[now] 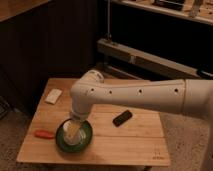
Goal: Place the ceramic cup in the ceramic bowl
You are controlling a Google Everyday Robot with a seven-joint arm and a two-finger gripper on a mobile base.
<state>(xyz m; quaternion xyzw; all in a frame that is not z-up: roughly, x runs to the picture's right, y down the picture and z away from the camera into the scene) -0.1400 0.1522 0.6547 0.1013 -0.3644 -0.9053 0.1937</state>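
Observation:
The dark green ceramic bowl (86,141) sits near the front left of the wooden table (135,140). The pale-yellow ceramic cup (74,132) is inside the bowl's rim, directly under my gripper (76,125), which comes down from the white arm (135,95) over the bowl. The gripper's end is at the cup; the arm hides most of it.
A red-orange object (44,134) lies left of the bowl near the table's front left edge. A pale flat block (53,96) lies at the back left. A dark oblong object (122,118) lies right of the bowl. Dark shelving stands behind the table.

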